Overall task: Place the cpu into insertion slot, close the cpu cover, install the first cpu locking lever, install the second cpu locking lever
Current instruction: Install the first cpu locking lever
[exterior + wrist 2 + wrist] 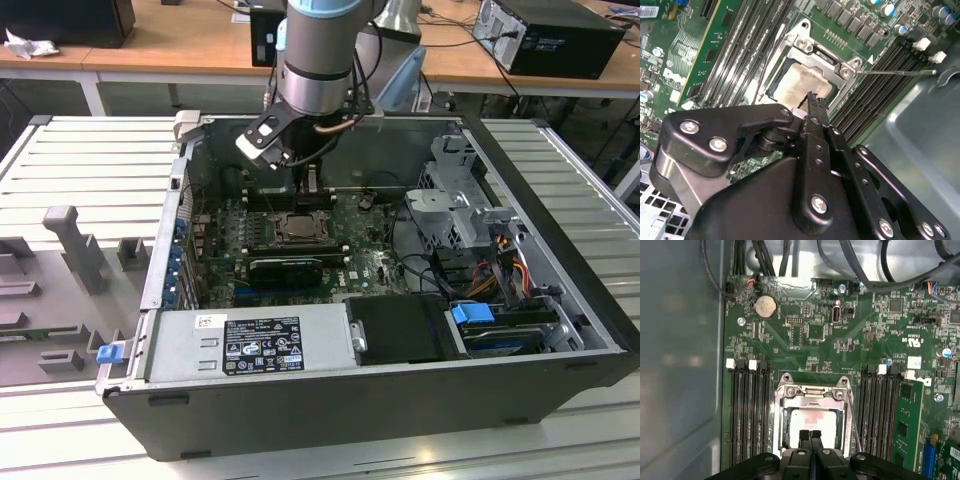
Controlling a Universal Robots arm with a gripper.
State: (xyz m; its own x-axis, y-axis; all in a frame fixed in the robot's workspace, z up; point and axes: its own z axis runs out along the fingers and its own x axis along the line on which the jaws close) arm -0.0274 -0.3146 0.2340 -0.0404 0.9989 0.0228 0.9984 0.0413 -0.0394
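While hanging inside the open dark metal computer case [300, 400], toward its far side, grips nothing: black two-fingered gripper [810, 436] pinched fully shut, fingertips [804, 436] pressed together just over the small flat silver-grey square cpu [812, 420]. Sits in the square dark metal-rimmed insertion slot [786, 427] at the middle of the green motherboard [805, 352]. Lies flat around that chip: thin silver hinged cpu cover [812, 390]. Slants away from the socket's corner, over the long black memory slots [880, 87]: thin silver wire lever [895, 72].
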